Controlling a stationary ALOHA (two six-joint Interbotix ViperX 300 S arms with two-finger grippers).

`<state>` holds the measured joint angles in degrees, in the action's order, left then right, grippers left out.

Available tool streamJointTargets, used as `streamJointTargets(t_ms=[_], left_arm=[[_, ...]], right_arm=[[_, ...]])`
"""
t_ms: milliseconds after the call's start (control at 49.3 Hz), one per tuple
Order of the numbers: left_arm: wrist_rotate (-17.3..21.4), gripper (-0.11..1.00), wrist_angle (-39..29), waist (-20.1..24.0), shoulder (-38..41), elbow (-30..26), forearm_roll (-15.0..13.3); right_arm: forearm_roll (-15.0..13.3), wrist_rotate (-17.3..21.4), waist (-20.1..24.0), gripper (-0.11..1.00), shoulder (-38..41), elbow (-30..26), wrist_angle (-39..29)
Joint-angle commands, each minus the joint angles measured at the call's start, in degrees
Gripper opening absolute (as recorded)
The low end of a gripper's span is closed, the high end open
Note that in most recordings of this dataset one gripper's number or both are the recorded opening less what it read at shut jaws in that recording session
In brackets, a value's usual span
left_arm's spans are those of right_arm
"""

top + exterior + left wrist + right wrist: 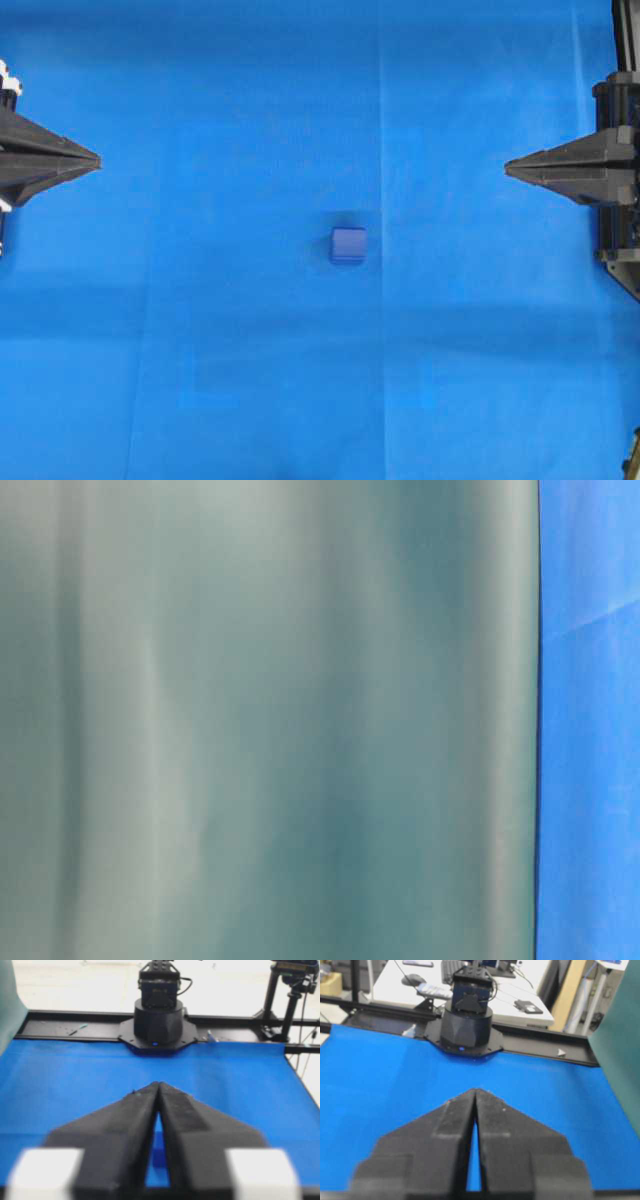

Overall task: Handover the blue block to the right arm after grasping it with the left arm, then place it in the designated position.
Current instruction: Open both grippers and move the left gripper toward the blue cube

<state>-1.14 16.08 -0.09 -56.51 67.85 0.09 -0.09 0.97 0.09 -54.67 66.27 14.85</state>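
Blue block point(348, 244), small dark-blue cube with rounded edges, sits alone near centre of the counter, just below the middle of the overhead view. Nothing touches it.

Left gripper point(97, 160), black with white plastic blocks on its frame, at 9 o'clock, well apart from the block; its long pointed fingers point(137, 1110) are pressed together at the tips, holding nothing. Right gripper point(507, 168), all black, at 3 o'clock, somewhat nearer; fingers point(495, 1110) likewise tip to tip, empty. Both point inward at each other across the block. Likely a rest pose: block centred so either arm can reach. Grasp not begun; the left fingers must spread first.

Surface: bright blue cloth point(200, 350) over the counter, faint fold creases. No marked target spot visible.

Further off: the opposite arm's black base point(156, 1025), black frame rail, desks and cables beyond. Table-level view blocked by a blurred grey-green sheet point(270, 720).
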Motion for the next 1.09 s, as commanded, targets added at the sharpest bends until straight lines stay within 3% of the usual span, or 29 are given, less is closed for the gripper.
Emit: streamJointTargets(t_ms=[0,101,203,264,324,689,1075], left_arm=[[-0.1,0.18,0.4,0.2,0.2,-1.4,0.1],[-0.1,0.48,0.3,0.2,0.4,-1.3,0.1],[-0.1,0.78,0.3,0.2,0.5,-1.2,0.1],[-0.1,0.89,0.3,0.2,0.5,-1.2,0.1],[-0.1,0.93,0.3,0.3,0.5,-1.2,0.1],[-0.2,0.93,3.6,1.1,3.3,-1.8,0.1],[-0.2,0.93,11.9,1.6,21.4,-9.8,0.1]], right_arm=[[0.3,0.9,0.0,0.10,0.4,-1.4,0.3],[0.4,2.0,0.0,0.35,0.6,-1.3,0.0],[0.3,2.1,0.0,0.68,1.0,-1.3,-0.7],[0.3,2.3,0.0,0.85,1.1,-1.3,-0.8],[0.4,2.3,0.0,0.95,1.1,-1.3,-0.8],[0.3,2.3,-0.2,0.97,1.1,-1.5,-0.5],[0.4,2.3,-0.8,0.97,1.3,-1.7,-0.4]])
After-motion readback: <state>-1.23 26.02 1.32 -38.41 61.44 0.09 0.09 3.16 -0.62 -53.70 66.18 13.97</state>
